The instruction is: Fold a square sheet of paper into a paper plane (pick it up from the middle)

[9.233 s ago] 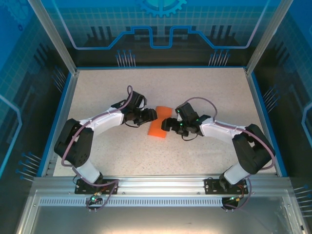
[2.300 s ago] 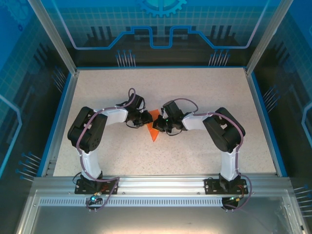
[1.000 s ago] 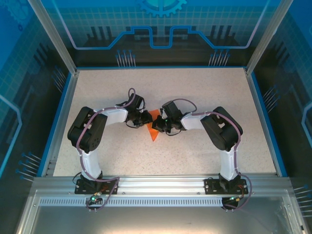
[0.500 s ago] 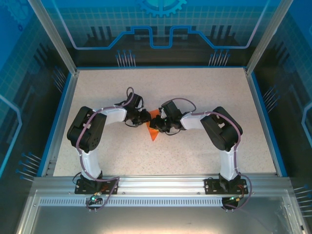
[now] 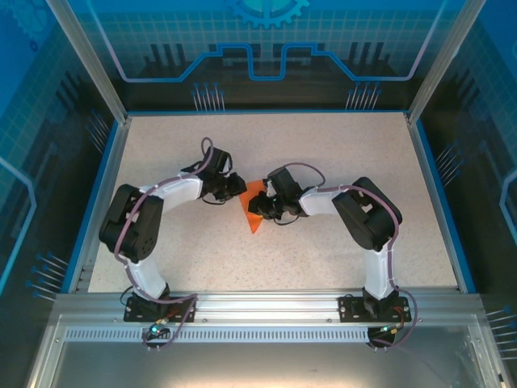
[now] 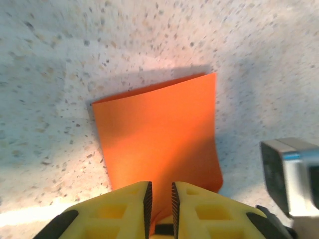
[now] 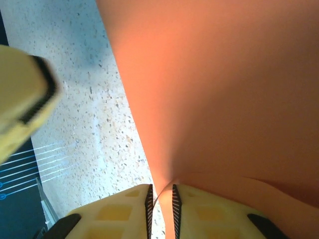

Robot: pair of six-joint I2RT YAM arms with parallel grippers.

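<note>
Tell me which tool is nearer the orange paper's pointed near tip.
Right. The right tool grips the orange paper just above its near tip; the left tool is just off the far-left edge, farther from the tip.

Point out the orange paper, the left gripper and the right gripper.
orange paper (image 6: 159, 139), left wrist view, middle of the flat panel.
left gripper (image 6: 160, 196), left wrist view, between its fingertips.
right gripper (image 7: 161, 199), right wrist view, between its fingertips.

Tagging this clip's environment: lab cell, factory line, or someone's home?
Most likely a lab robot cell: a speckled table boxed in by an aluminium frame with blue printed panels, and two arms bolted to a front rail, working orange paper.
</note>
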